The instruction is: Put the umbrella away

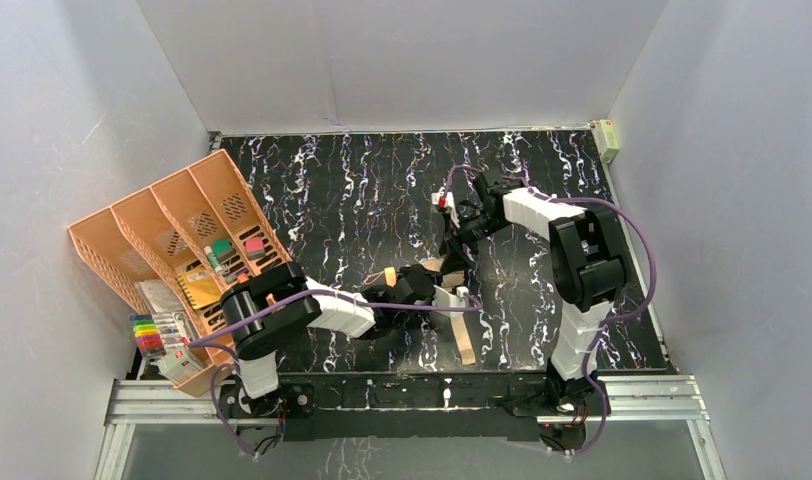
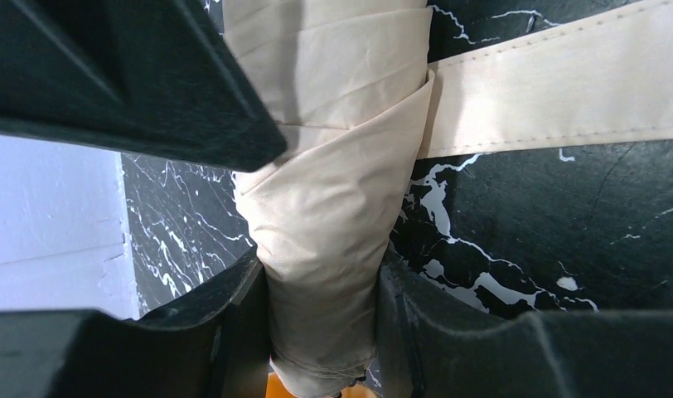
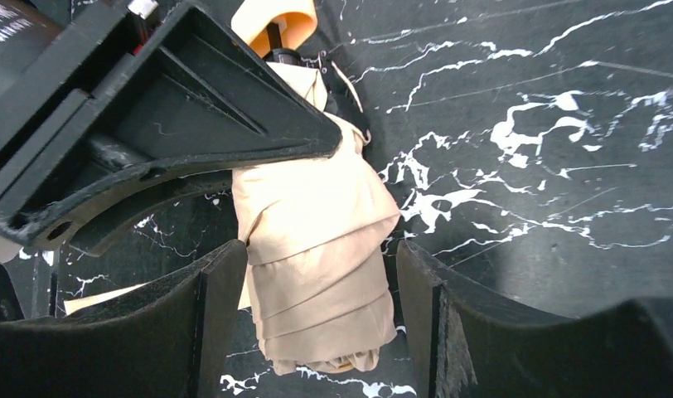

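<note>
Umbrella [image 2: 333, 207] pinched in left fingers [image 2: 416, 332]; right fingers [image 3: 209, 332] straddling it

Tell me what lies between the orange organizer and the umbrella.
The left arm: in the top view it reaches from beside the organizer across the table to the umbrella.

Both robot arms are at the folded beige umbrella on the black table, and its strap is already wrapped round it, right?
Not the strap: it lies loose and flat on the table, trailing away from the umbrella, as the left wrist view shows. The left gripper and right gripper are at it.
</note>
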Controlling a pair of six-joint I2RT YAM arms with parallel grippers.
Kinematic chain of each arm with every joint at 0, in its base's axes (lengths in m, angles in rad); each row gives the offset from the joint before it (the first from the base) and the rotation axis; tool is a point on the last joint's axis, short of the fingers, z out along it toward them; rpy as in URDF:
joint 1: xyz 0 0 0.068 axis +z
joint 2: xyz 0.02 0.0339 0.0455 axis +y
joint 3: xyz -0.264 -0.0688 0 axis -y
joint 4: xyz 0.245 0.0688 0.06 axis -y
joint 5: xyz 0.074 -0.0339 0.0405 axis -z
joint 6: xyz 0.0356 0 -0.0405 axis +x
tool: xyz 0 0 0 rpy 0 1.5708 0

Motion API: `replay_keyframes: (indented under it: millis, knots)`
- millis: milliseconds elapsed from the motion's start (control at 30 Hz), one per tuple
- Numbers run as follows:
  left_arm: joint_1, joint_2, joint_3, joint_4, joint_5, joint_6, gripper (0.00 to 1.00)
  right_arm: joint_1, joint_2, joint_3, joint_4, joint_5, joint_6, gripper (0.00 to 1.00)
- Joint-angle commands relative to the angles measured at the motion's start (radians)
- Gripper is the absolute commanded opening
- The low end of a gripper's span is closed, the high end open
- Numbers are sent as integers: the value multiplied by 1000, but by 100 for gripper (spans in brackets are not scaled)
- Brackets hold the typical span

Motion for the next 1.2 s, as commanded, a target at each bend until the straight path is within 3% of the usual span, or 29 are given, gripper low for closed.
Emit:
replay_keyframes:
  millis: [0,200,400,733,800,933,1000,1167]
  knots:
    - [-5,63,-56,-151,-28,31,0,26,27,44,-86,9,-73,76]
    - [-11,60,-60,-150,-25,35,0,50,47,12,19,183,10,80]
    - [-11,59,-58,-147,-20,30,0,60,68,-8,4,253,-3,77]
    - [-11,17,-62,-100,-27,-20,0,67,104,-19,16,395,25,40]
    - [-11,-9,-61,-92,-33,-37,9,68,102,-25,27,408,30,37]
    - [-11,-101,-60,-100,-17,-114,46,71,83,-61,76,430,49,34]
    - [-11,-153,-51,-136,14,-158,54,73,63,-88,114,430,66,34]
    - [-11,-284,-53,-207,83,-269,62,75,20,-142,191,446,86,32]
